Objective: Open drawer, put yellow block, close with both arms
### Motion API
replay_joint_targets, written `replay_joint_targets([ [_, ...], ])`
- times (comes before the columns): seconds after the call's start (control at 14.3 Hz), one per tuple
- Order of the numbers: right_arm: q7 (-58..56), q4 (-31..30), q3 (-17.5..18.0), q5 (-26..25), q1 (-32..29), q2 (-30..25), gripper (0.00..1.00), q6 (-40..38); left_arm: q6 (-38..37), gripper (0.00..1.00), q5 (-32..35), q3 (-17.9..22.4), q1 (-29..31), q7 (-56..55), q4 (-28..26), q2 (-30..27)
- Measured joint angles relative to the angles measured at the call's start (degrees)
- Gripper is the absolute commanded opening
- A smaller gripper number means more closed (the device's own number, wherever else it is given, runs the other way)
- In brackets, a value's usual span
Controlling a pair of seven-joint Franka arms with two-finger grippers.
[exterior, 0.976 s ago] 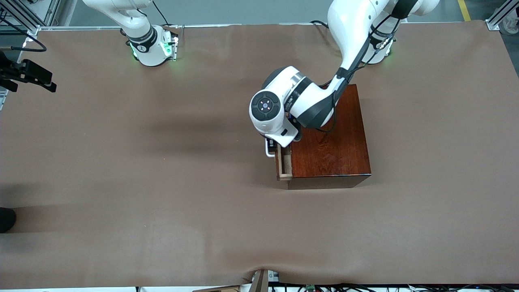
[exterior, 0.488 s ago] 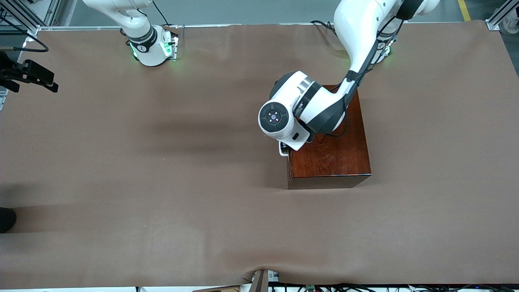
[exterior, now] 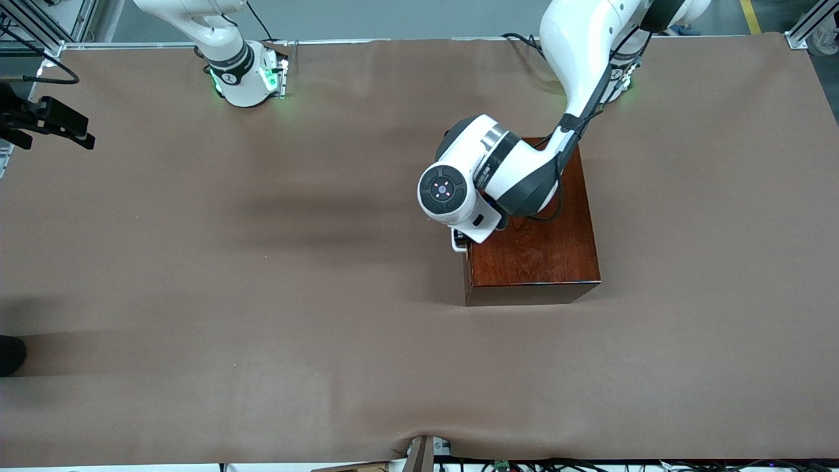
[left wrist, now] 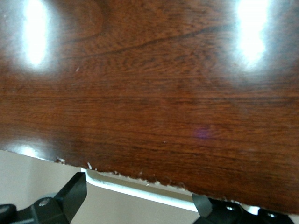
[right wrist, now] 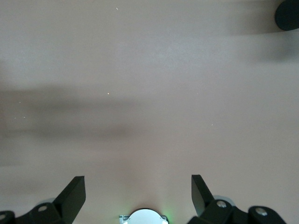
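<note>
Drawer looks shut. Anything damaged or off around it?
The box has small pale chips along its top edge, above the drawer handle that the open left gripper straddles. The right gripper waits open over the table. No yellow block shows.

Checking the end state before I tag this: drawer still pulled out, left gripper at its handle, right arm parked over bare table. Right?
Not quite: the drawer is shut, its front flush with the box, as the front view shows. The rest holds: the left gripper is open at the white handle, and the right gripper waits open over bare table.
</note>
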Motion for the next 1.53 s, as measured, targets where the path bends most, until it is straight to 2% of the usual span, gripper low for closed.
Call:
replay_joint_targets([
  [0.14, 0.0, 0.0, 0.0, 0.0, 0.1, 0.0, 1.0, 0.0, -1.6, 1.0, 0.0, -0.3, 0.0, 0.2, 0.3, -1.4],
  [0.28, 0.0, 0.0, 0.0, 0.0, 0.2, 0.0, 1.0, 0.0, -3.3, 1.0, 0.0, -0.2, 0.2, 2.0, 0.4, -5.3],
  [0.42, 0.0, 0.0, 0.0, 0.0, 0.2, 0.0, 1.0, 0.1, -4.7, 1.0, 0.1, 0.7, 1.0, 6.0, 0.3, -10.1],
  [0.63, 0.0, 0.0, 0.1, 0.0, 0.3, 0.0, 1.0, 0.1, -5.3, 1.0, 0.5, 2.8, 4.4, 15.0, -0.1, -14.1],
  [1.05, 0.0, 0.0, 0.0, 0.0, 0.4, 0.2, 1.0, 0.2, -5.3, 1.0, 1.2, 3.6, 20.0, 38.1, -0.7, -19.3],
  [1.53, 0.0, 0.0, -0.3, 1.7, 0.3, 0.7, 1.0, 0.2, -5.4, 1.0, 1.9, 3.5, 33.4, 69.3, -3.2, -24.5],
])
